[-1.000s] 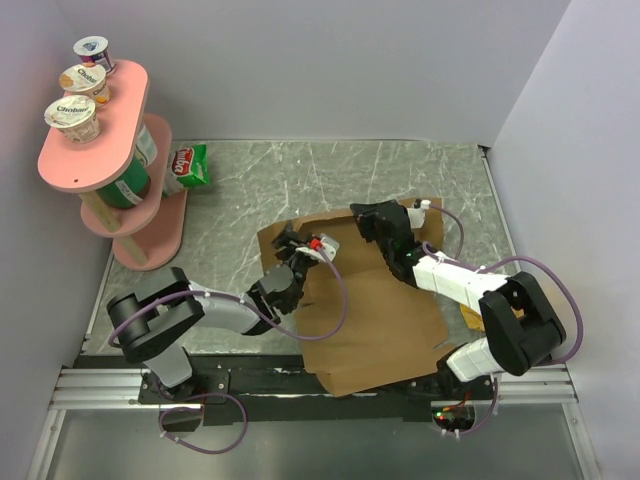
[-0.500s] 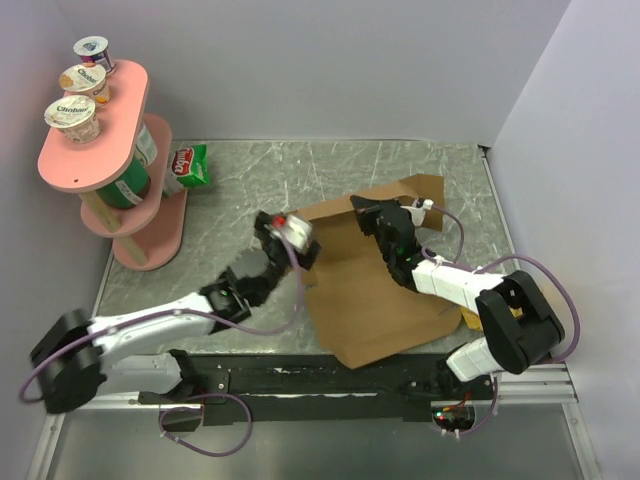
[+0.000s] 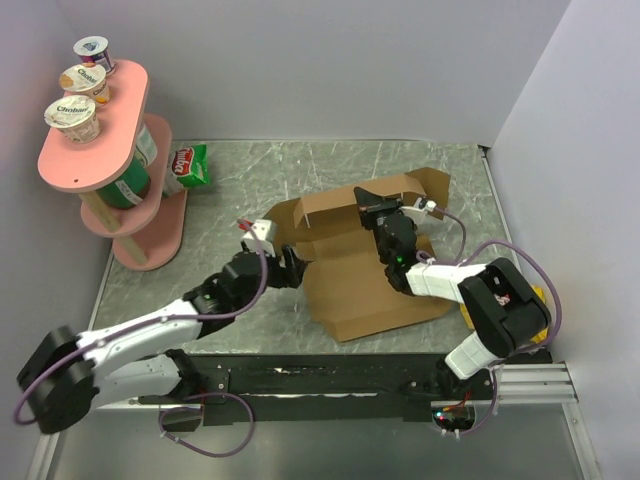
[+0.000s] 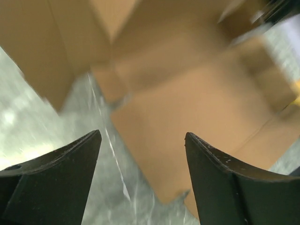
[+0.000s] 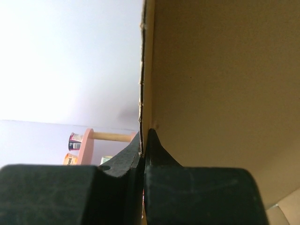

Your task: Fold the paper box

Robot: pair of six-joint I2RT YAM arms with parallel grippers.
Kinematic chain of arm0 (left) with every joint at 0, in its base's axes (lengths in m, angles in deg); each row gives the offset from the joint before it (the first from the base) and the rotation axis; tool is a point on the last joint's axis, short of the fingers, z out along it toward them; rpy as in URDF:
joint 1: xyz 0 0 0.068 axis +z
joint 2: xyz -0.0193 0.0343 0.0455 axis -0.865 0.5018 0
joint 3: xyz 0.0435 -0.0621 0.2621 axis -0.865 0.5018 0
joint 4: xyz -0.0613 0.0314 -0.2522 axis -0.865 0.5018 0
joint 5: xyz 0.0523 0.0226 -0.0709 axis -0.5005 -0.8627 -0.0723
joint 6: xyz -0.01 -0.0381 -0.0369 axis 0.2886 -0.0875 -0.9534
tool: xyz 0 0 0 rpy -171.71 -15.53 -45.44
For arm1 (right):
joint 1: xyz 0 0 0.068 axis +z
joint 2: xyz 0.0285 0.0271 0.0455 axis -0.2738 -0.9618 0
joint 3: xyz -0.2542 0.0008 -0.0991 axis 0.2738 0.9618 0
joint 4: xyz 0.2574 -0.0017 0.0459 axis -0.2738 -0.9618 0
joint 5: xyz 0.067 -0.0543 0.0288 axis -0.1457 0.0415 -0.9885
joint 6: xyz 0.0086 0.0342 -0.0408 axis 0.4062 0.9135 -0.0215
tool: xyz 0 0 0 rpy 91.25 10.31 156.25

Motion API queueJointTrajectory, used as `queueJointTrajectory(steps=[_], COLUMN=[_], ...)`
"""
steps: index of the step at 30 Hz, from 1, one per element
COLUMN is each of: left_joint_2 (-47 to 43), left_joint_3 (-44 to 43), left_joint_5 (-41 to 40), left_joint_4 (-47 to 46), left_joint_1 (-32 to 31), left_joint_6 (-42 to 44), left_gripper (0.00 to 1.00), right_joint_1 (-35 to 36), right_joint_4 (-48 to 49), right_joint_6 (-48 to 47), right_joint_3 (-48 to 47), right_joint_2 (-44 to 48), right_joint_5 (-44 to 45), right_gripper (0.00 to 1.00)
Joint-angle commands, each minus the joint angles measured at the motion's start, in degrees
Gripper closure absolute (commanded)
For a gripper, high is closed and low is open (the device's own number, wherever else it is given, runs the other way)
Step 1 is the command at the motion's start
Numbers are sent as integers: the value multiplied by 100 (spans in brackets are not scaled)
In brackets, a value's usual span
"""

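Observation:
The paper box (image 3: pixel 375 285) is brown corrugated cardboard lying on the table's middle, its rear panel (image 3: pixel 340 208) standing up with side flaps. My right gripper (image 3: pixel 368 200) is shut on the top edge of that raised panel. In the right wrist view the fingertips of my right gripper (image 5: pixel 145 136) pinch the thin edge of the paper box (image 5: pixel 220 70). My left gripper (image 3: pixel 288 270) hovers open at the box's left edge. The left wrist view shows my left gripper (image 4: pixel 143 136) with nothing between its fingers, and the paper box (image 4: pixel 197 108) blurred ahead and below.
A pink three-tier stand (image 3: pixel 70 165) holding yogurt cups (image 3: pixel 72 115) stands at the far left. A green snack bag (image 3: pixel 188 165) lies beside it. A yellow object (image 3: pixel 538 297) peeks out behind the right arm. Walls close the back and both sides.
My left gripper opened wider and moved toward the front of the table. My right gripper shut on the rear panel and raised it upright; the box shifted.

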Motion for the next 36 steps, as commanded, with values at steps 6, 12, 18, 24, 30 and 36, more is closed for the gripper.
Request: queueJointTrajectory(steps=[6,12,18,24,30,36], left_joint_2=[1457,2354,3066,3768,3928,4024], left_joint_3=[-276,-487,-926,-1559,-1665,-1270], left_joint_5=[494,530,381,-243,-375,-139], left_joint_4=[-725,-1287,-1657,-1052,-726,-1409], left_joint_1=[325,669,669,669,669,678], left_joint_6=[-1363,-1847,-1874,-1663,-1777,-1971], left_gripper=[25,35,42,50,50,43], right_joint_1=[2,19,46,55,55,55], right_joint_4=[-401,-365,-497,-524,-497,-471], right_joint_6=[-283,-195,-257,-239,-213,-187], right_joint_3=[410,674,683,753,762,753], right_joint_2=[758,881,969,969,899,864], right_joint_5=[536,581,624,633,589,563], right_gripper=[100,100,100,100,100,100])
